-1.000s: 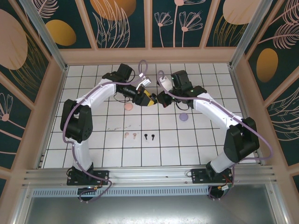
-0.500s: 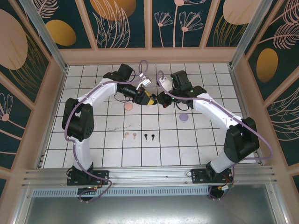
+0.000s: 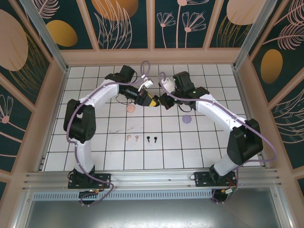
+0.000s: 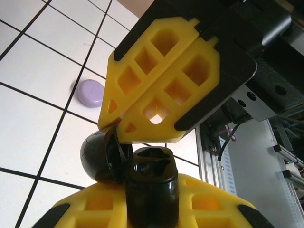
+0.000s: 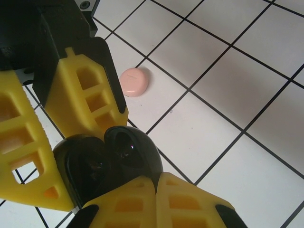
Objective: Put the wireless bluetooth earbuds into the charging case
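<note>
Pinching one black case [image 5: 102, 161] above the counter [image 3: 95, 142]
Left end effector [image 3: 154, 102] and right end effector [image 3: 163, 100] both clamp it (lid ajar); pink earbuds [image 3: 128, 138] and black earbuds [image 3: 148, 139] lie nearer the arm bases.

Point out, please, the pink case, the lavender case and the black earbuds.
pink case [image 5: 134, 82]: right wrist view, centre of top.
lavender case [image 4: 91, 92]: left wrist view, centre of top.
black earbuds [image 3: 148, 139]: top external view, left bud of the pair.

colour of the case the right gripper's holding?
Glossy black case, clearest in the right wrist view.
</note>
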`<action>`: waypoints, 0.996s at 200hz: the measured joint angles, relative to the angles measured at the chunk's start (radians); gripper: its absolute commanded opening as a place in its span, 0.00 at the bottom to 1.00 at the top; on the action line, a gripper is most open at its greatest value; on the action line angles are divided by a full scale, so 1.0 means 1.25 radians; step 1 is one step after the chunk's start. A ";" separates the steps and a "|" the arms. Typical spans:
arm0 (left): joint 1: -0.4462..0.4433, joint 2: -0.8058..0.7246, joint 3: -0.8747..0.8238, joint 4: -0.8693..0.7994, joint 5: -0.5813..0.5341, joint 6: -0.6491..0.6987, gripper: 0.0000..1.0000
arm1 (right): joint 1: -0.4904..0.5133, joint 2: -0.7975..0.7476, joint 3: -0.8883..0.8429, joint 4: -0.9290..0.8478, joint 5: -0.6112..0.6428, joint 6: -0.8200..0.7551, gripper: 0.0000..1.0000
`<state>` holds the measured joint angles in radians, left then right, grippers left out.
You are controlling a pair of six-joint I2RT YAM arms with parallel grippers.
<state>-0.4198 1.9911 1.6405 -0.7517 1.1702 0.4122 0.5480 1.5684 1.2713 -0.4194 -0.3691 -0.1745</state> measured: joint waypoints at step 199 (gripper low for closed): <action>0.001 -0.500 -0.590 0.990 -0.386 -0.490 0.00 | 0.149 -0.253 -0.221 -0.005 0.187 0.446 0.55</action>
<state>-0.4187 1.3666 0.9035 0.4858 0.6876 -0.2008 0.7341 1.2522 0.9947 -0.4259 -0.1356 0.3836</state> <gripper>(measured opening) 0.217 0.559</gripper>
